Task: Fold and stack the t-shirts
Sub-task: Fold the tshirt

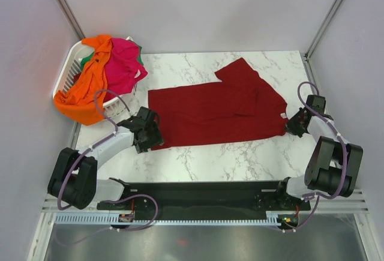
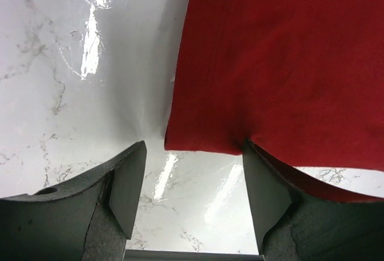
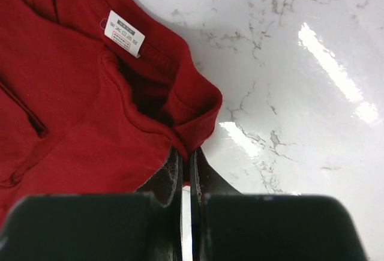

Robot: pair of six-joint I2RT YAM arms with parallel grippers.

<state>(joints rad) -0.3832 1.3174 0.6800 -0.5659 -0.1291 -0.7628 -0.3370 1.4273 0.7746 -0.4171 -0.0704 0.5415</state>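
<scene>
The dark red t-shirt (image 1: 216,108) lies spread on the worktop (image 1: 240,153) with its long axis running left to right: hem at the left end, neck opening at the right end, one sleeve pointing to the far side. The white neck label (image 3: 124,33) marks the collar end, just beside the right hand (image 3: 186,165). The right hand is closed tight, with a fold of the collar rim pinched between its fingertips at the near right edge of the shirt. The left hand (image 2: 193,183) is spread wide at the near left corner of the hem. In the left wrist view the corner of the cloth sits in the gap between the fingers, and one finger touches or overlaps the hem edge; nothing is gripped there yet. Each hand therefore stands at its own end of the long axis, both on the near edge. Judgement: the next move requires the left hand to close on the hem corner so that both ends can be lifted together and folded about that axis. The orange shirt (image 1: 84,90) and pink shirt (image 1: 123,63) remain heaped in the laundry basket (image 1: 65,72) at the far left, well apart from both hands.
</scene>
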